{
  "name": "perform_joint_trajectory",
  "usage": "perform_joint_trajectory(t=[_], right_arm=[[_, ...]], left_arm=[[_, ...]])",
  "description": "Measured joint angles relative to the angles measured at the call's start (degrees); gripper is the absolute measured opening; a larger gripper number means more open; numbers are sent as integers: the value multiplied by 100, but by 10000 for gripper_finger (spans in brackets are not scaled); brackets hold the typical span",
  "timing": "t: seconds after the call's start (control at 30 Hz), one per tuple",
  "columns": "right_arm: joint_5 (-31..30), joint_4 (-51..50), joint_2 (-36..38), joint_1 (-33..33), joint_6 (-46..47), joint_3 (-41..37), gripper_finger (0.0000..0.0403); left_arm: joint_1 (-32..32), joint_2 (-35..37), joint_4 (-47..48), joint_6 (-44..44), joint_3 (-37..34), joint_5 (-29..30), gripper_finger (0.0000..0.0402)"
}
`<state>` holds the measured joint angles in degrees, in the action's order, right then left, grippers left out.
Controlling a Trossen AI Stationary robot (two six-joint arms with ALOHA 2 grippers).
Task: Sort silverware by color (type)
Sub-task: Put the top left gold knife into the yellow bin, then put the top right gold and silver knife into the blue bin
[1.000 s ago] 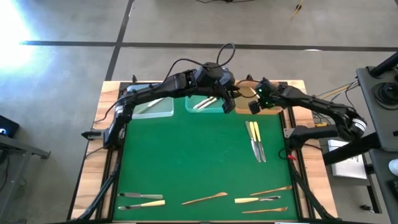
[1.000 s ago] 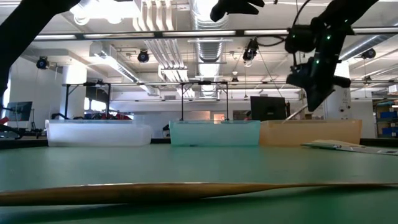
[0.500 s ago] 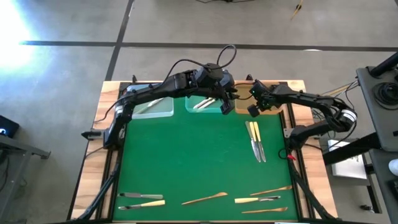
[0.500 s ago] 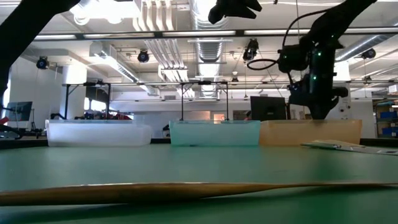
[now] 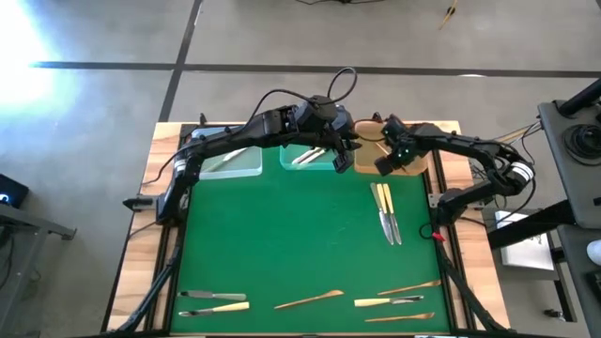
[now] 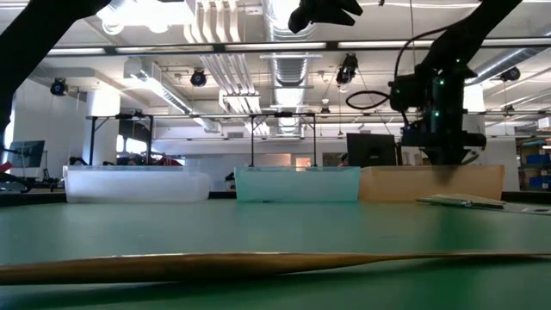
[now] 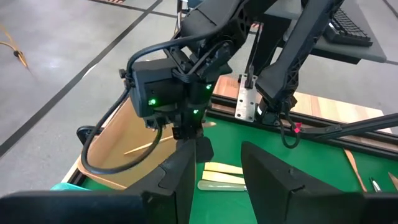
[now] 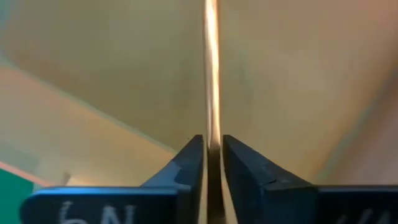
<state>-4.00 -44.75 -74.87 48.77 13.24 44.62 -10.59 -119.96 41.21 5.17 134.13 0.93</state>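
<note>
My right gripper (image 5: pixel 387 161) reaches down into the tan tray (image 5: pixel 366 133), opening on a tan wooden utensil (image 8: pixel 211 74). My left gripper (image 5: pixel 342 152) hovers open above the gap between the teal tray (image 5: pixel 293 165) and the tan tray, touching nothing. The teal tray holds cream utensils (image 5: pixel 310 155). In the clear tray (image 5: pixel 246 169) lies a silver piece (image 5: pixel 225 160). Two cream utensils and a silver one (image 5: pixel 385 211) lie flat on the green mat right of centre. Several more utensils (image 5: pixel 310 300) lie along the near edge. My right gripper is opening on the wooden utensil (image 8: pixel 212 134) between its two fingers (image 8: pixel 189 163), coming from above and pointing down into the tan tray. The utensil is seen edge-on and runs on ahead of the fingertips. In the left wrist view it slants (image 7: pixel 148 147) toward the tray floor.
The three trays stand in a row along the far edge of the mat (image 5: pixel 282 244). Wooden table borders and the arms' mounts flank the mat. In the low view a long wooden utensil (image 6: pixel 258 263) lies close in front, and the tan tray wall (image 6: pixel 387 183) hides the right fingertips.
My right gripper has come down from above the tan tray into it, carrying the wooden utensil, and has shifted slightly toward the near edge. The utensil, earlier hanging slanted above the tray wall, is now down inside the tray. The left arm has kept still.
</note>
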Motion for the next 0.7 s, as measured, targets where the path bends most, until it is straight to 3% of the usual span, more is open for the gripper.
perform_joint_trajectory(t=[0.23, 0.47, 0.6, 0.7], right_arm=[[-6, -245, 143, 173, 16, 200, 113], [18, -996, 425, 150, -127, 1537, 115], [717, -2031, 639, -54, 6, 2305, 109], [983, -2741, 949, -487, 409, 2465, 104]], left_arm=[[-7, 0, 56, -40, 0, 39, 112], [-58, 59, 491, -215, 0, 264, 112], [-100, 353, 1420, -435, 0, 318, 112], [-120, 684, 2560, -484, 11, 599, 112]])
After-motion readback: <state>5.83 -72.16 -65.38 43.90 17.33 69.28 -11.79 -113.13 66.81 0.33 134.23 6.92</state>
